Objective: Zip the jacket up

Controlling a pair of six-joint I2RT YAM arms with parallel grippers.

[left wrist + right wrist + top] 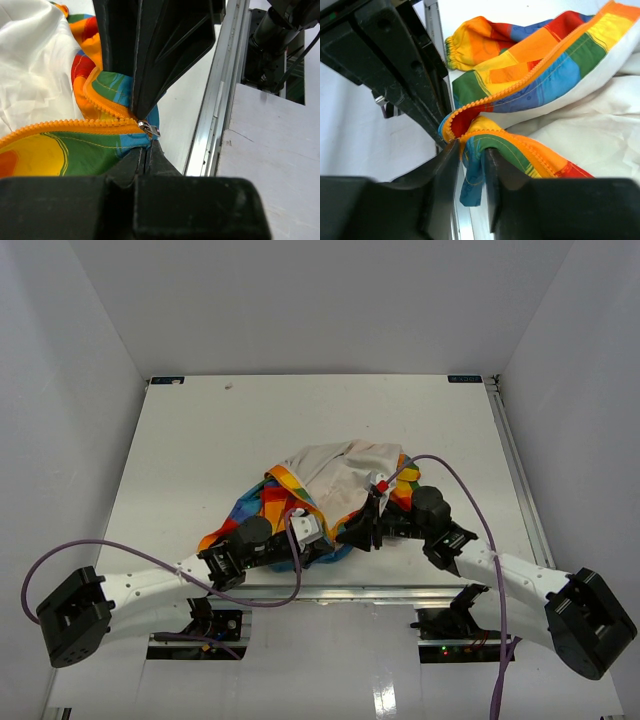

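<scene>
The jacket (335, 480) lies crumpled mid-table, cream lining up and rainbow blocks round the edge. My left gripper (145, 151) is shut on the blue hem of the jacket (90, 150), just below the silver zipper slider (149, 129) at the end of the orange zipper teeth (60, 127). My right gripper (470, 150) faces it from the other side, its jaws parted. The blue hem corner (472, 180) hangs loose between its fingers (445, 170), and the orange zipper edges (485, 105) run away over the fabric. In the top view the left gripper (322, 537) and right gripper (358, 530) nearly touch.
The white table (200, 440) ends at an aluminium rail (220, 100) right beside both grippers, with the arm bases below it. Purple cables (120, 550) loop off each arm. White walls enclose the table on three sides.
</scene>
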